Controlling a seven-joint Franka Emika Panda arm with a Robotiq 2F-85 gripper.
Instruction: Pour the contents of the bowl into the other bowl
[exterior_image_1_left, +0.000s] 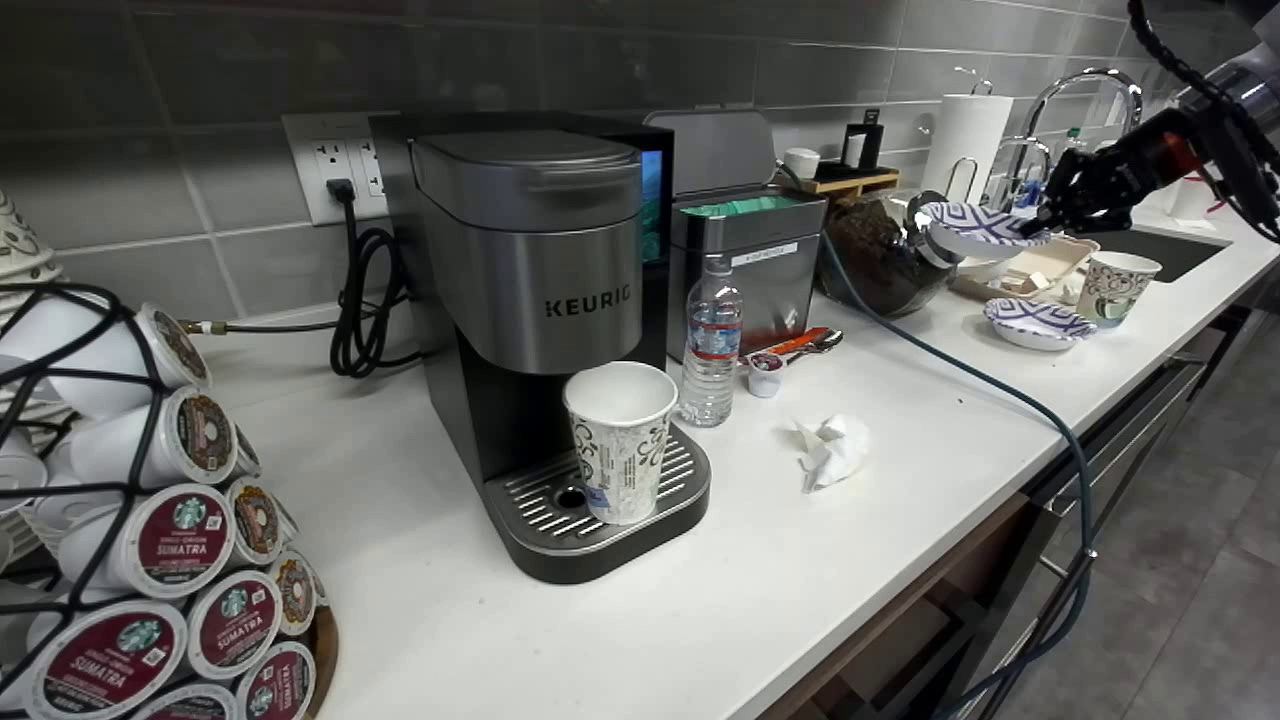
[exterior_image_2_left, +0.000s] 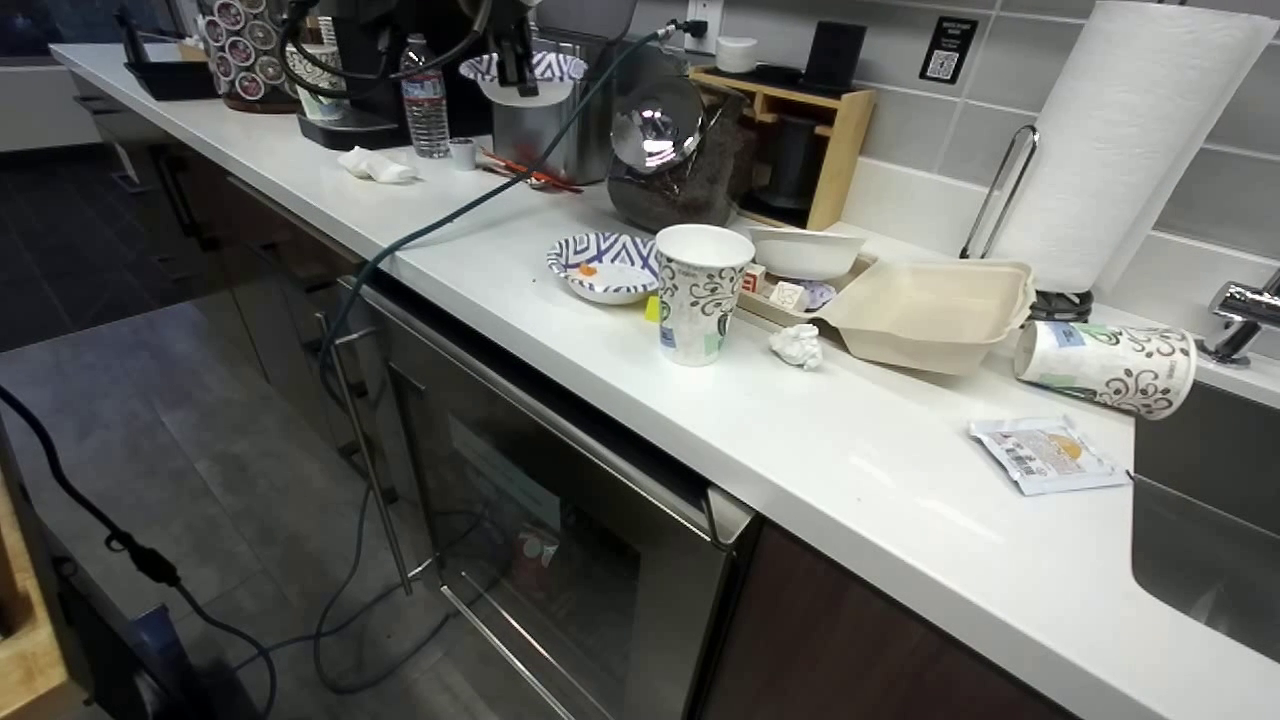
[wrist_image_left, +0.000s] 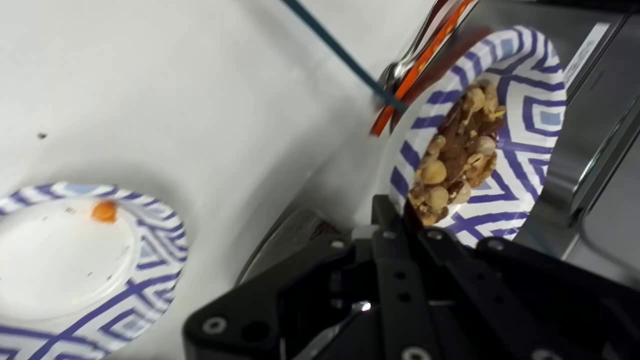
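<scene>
The bowl (wrist_image_left: 525, 115) is held up in the air by the gripper (wrist_image_left: 400, 212). Its rim is pinched between the fingers (wrist_image_left: 384, 212), with hardly any gap between them. Nuts (wrist_image_left: 452, 165) can be seen inside, all in a pile. How level the bowl is held cannot be told.

Lower down and off to one side, the other bowl (wrist_image_left: 65, 260) is set on the counter (wrist_image_left: 175, 100), right way up. In the wrist view, the two bowls are seen well apart, with white counter between them. Both are marked with purple lines. In the other bowl, one small orange bit (wrist_image_left: 104, 211) is found.

In an exterior view, a cup (exterior_image_2_left: 703, 310) is stood upright just beside the other bowl. Near it, a scrunched tissue (exterior_image_2_left: 797, 345) and a tray (exterior_image_2_left: 930, 310) are seen. A second cup (exterior_image_2_left: 1110, 370) is tipped on its side by the sink (exterior_image_2_left: 1210, 460), and a packet (exterior_image_2_left: 1048, 455) is laid near it.

Farther along, a third cup (exterior_image_1_left: 620, 450) is placed on the coffee maker (exterior_image_1_left: 530, 260). A bottle (exterior_image_1_left: 712, 345) is stood next to the coffee maker, and a bin (exterior_image_1_left: 785, 275) is partly hidden by the bottle. A cord (exterior_image_1_left: 960, 355) is stretched across the counter and hung over the edge.
</scene>
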